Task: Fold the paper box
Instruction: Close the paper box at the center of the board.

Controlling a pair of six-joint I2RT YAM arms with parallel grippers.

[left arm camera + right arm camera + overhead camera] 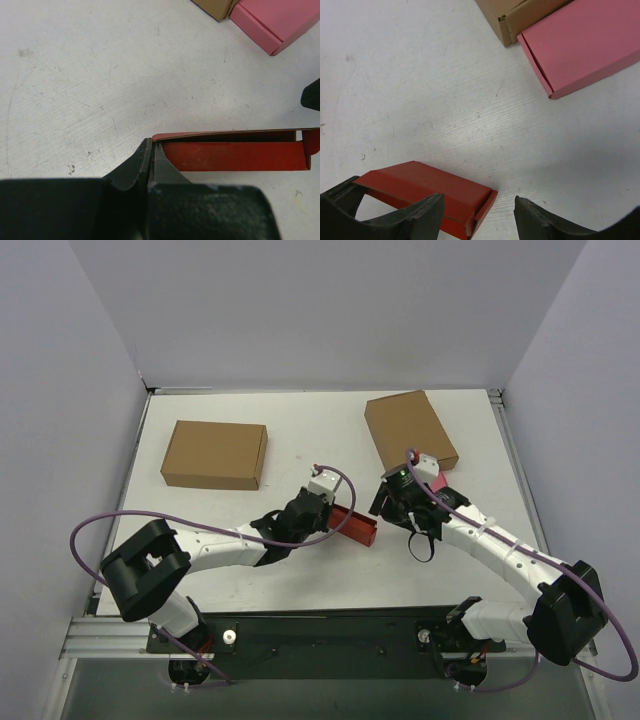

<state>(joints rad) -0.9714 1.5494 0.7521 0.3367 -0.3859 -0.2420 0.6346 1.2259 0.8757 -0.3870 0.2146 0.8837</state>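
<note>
A white, lightly scuffed surface carries two closed cardboard boxes. The left brown box lies flat in the upper left of the overhead view, and the right brown box sits angled in the upper right. A flat pink box lies just beside the right brown box's near end.

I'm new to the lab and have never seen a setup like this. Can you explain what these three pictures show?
Two robot arms sit at a white table. One picture looks down from above; the others come from a camera on each wrist, so the black shapes are fingers. The left gripper pinches an edge of the red paper box; the right gripper stands open at its other end, holding nothing. Two brown boxes and a pink box also lie there.
</note>
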